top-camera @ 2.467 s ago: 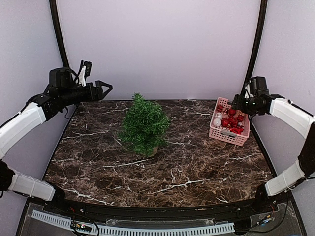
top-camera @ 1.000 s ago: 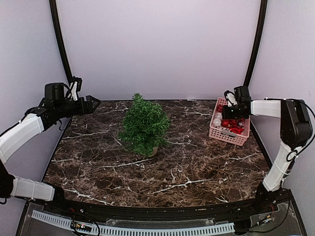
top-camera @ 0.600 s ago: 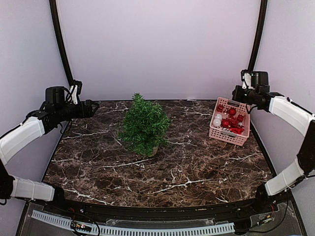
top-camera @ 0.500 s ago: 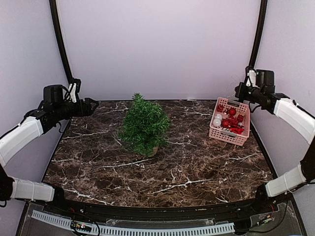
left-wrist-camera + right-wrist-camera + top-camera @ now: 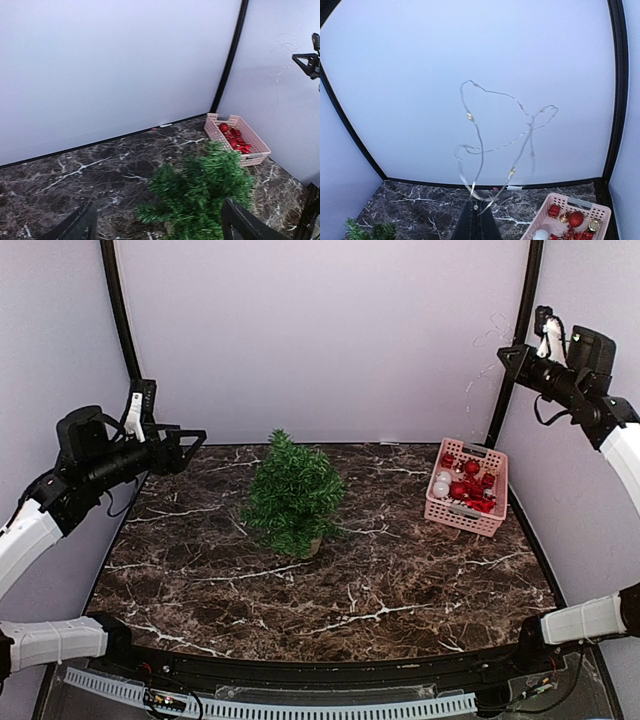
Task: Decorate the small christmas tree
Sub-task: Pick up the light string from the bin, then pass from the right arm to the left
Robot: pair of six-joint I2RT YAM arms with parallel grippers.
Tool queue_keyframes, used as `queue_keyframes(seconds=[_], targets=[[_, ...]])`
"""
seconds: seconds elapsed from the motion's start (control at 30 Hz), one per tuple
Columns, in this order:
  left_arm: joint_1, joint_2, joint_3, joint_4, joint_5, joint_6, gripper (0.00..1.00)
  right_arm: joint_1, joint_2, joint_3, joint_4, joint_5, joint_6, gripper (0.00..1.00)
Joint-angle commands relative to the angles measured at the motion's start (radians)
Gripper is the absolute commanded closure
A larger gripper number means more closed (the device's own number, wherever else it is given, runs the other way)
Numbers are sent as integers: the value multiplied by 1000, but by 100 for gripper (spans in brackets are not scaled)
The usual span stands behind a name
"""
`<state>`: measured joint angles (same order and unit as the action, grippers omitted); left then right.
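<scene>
The small christmas tree (image 5: 293, 495) stands bushy and green, left of the table's middle, with no ornaments showing on it. My left gripper (image 5: 185, 445) hovers open and empty at the table's left rear edge, pointing at the tree (image 5: 200, 192). My right gripper (image 5: 505, 355) is raised high at the back right, above the pink basket (image 5: 466, 487). In the right wrist view its fingers (image 5: 479, 210) are shut on a thin silver wire light string (image 5: 475, 135), which loops up in front of the back wall.
The pink basket (image 5: 572, 220) holds several red, white and gold ornaments at the right rear of the dark marble table (image 5: 330, 580). Pale walls and black corner poles (image 5: 512, 340) enclose the back and sides.
My right arm has lifted from the basket to high at the back right, carrying the wire light string. My left gripper has drawn back a little to the left, still open.
</scene>
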<state>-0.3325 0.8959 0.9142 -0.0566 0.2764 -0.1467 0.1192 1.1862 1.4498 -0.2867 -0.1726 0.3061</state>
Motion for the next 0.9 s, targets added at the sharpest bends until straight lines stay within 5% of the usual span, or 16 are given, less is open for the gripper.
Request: queue_keyframes(seconds=[0.0,0.33,0.63,0.87], targets=[[-119,33,50,65,-20,-66,12,7,3,85,13,-109,59,100],[-487,287,311,129,-122,-68,13,19,18,184,180,-310,224,100],[-607,520,442,285,-51,-100,12,62,27,176,312,-402,316,100],[-663,672,555,364,31,-134,10,157,-23,0,414,-408,303,100]])
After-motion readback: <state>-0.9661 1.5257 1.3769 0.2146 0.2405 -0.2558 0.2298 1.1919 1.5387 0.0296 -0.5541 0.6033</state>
